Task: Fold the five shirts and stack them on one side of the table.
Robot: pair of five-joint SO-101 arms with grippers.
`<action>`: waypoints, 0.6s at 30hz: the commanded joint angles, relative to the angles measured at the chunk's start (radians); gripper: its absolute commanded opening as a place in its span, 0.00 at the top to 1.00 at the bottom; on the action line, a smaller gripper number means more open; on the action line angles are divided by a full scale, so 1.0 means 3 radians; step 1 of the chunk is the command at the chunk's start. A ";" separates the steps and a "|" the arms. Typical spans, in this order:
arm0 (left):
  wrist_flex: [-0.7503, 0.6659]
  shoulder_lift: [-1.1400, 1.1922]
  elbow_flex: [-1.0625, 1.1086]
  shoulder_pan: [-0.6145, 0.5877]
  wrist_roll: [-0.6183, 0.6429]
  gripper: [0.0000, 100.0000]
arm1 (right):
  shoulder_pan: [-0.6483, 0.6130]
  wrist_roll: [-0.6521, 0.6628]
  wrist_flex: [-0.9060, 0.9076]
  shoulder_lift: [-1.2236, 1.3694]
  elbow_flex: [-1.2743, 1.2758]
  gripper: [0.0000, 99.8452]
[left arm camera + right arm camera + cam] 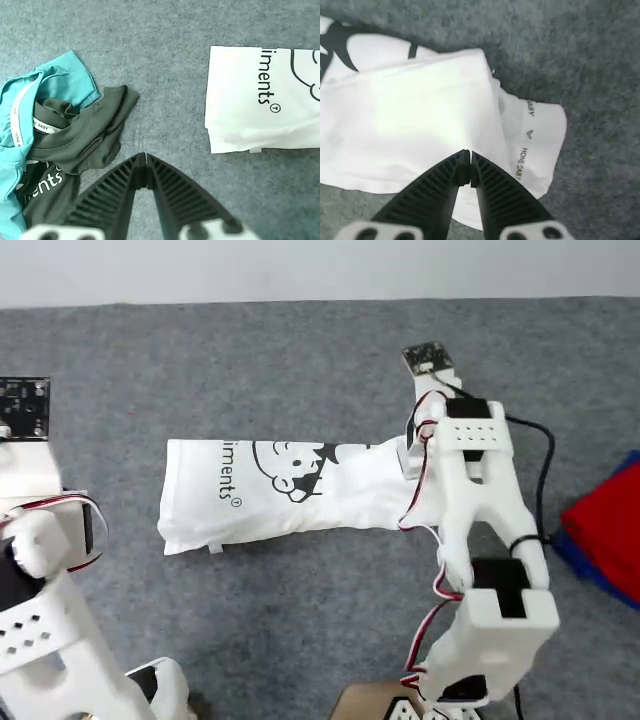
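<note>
Here the white shirt lies on the grey tabletop, folded into a long band with its black print facing up. The right arm reaches over the shirt's collar end. The right jaws are closed, their tips together right over the white cloth near the neck label; whether they pinch any fabric I cannot tell. Well past that same end, at the tabletop's edge, sits a red shirt on top of a blue one. The left arm stands beyond the white shirt's other end, and the left jaws are closed on nothing above bare tabletop. Near them, apart from the white shirt, a crumpled dark grey shirt lies partly over a teal shirt.
</note>
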 commanded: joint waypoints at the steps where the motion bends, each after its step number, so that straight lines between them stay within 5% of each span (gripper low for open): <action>1: -0.0056 -0.0051 -0.0003 -0.0015 -0.0015 0.99 | -0.0013 -0.0010 0.0146 0.0054 -0.0174 0.99; 18: -0.0087 -0.0041 0.0003 -0.0005 -0.0015 0.99 | 0.0355 0.0281 0.1164 0.0069 -0.0174 0.99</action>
